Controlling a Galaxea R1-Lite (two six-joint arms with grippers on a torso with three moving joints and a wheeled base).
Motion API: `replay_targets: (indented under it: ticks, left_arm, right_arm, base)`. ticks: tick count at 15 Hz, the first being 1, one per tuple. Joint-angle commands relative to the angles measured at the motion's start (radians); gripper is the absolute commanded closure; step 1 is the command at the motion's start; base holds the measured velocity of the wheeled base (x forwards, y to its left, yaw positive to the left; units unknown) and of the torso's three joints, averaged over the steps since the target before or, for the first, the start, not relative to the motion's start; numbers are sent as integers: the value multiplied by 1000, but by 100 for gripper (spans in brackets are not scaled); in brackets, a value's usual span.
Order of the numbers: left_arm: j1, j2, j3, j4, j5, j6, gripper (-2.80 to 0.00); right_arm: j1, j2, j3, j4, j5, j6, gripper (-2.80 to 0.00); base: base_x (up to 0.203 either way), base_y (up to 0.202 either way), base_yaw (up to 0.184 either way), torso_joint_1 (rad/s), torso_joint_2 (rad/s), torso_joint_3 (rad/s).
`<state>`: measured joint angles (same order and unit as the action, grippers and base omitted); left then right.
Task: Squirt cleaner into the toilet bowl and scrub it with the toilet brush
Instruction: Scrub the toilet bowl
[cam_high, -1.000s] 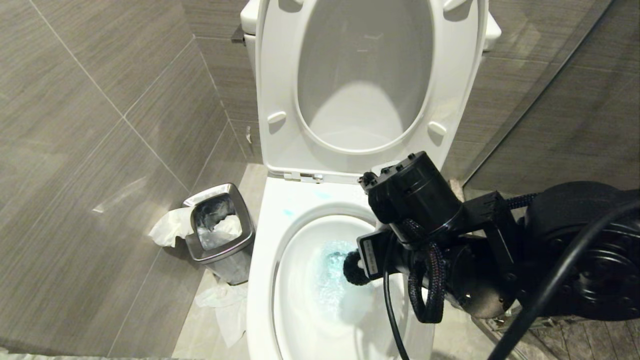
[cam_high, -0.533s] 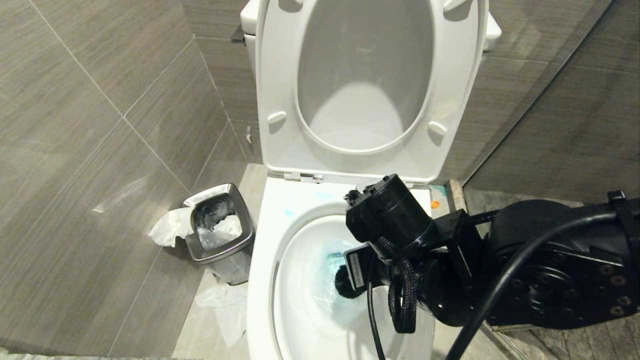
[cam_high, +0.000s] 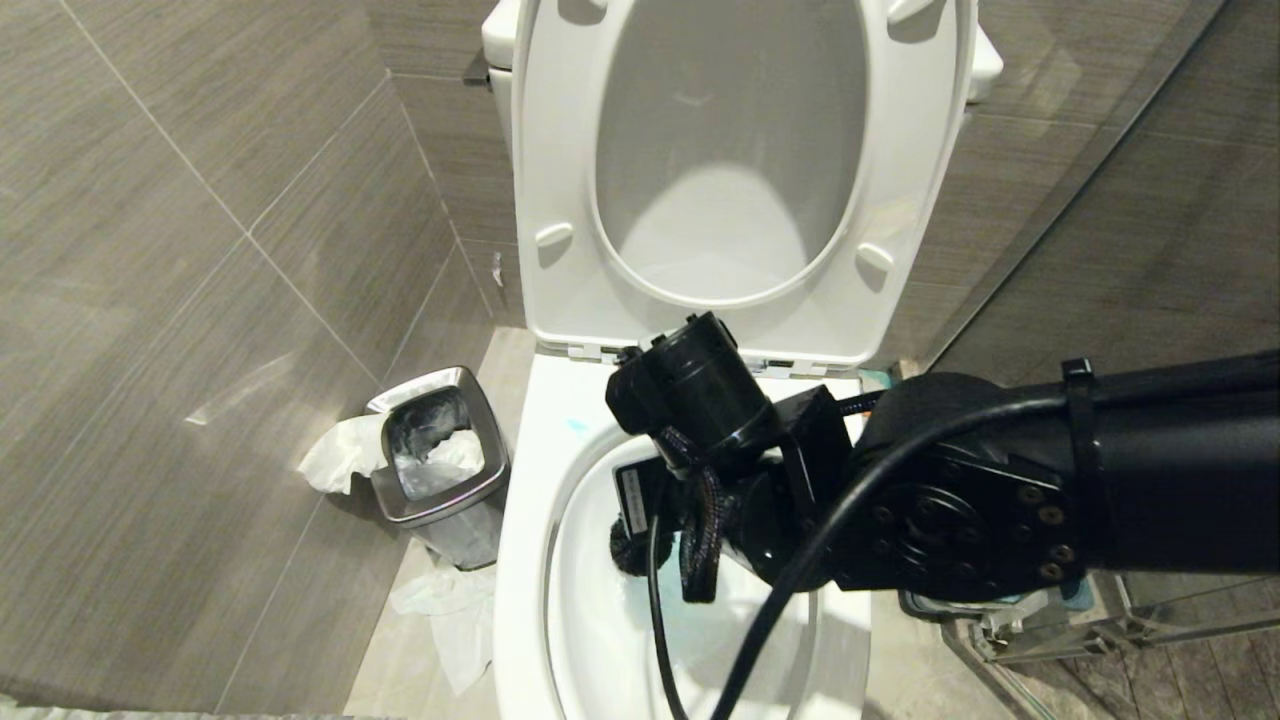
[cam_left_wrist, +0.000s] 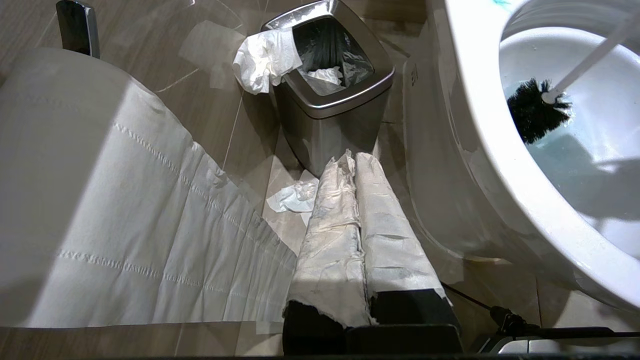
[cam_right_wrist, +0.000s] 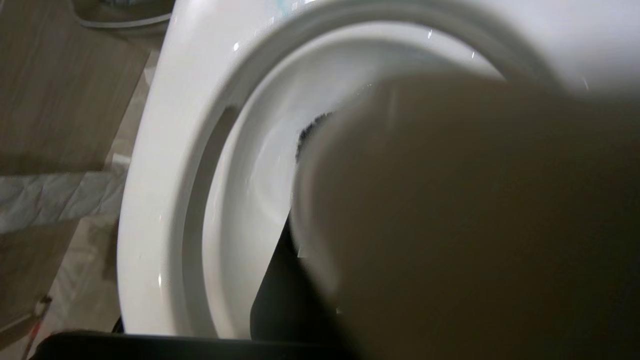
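We find the toilet bowl at the centre of the scene, seat and lid raised against the far wall, its water tinted pale blue by the cleaner; a small turquoise smear also marks the left far part of the rim. We judge the squirting done and scrubbing to be the step in hand.

The right arm reaches in from the right across the bowl, its wrist over the opening. The right gripper is masked by the wrist housing in the head view, and the handle end fills its own wrist view, so we read the jaws as clamped on the toilet brush without seeing the contact itself. The black bristle head sits low against the left inner wall, near the waterline, with the slim handle running up to the right.

For sound work, we recommend keeping the bristles pressed to the ceramic, sweeping round the wall and under the rim, and keeping the head below rim level to avoid spatter.

The steel waste bin stands just left of the bowl, tissue about it.

The left gripper, paper-wrapped and pressed together, hangs idle low beside the bowl's left flank.
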<state>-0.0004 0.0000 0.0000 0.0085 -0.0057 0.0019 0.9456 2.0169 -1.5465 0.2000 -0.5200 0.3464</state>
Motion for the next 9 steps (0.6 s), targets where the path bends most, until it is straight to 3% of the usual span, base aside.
replay_targets:
  ticks: [1,4,9]
  left_arm:
    - [-1,0,3,-1,0,0,0]
    - [0,1,3,-1,0,0,0]
    - [0,1,3,-1,1,0,0]
  right_arm:
    - [-37,79,-117,1,-3,-41,0]
    - [-111,91,-191,3,-2,-116,0]
    - [-156,-35,-129,51,10,-125,0]
  base:
    - [0,0,0,0,0,0]
    - [0,0,0,0,0,0]
    - [0,0,0,0,0,0]
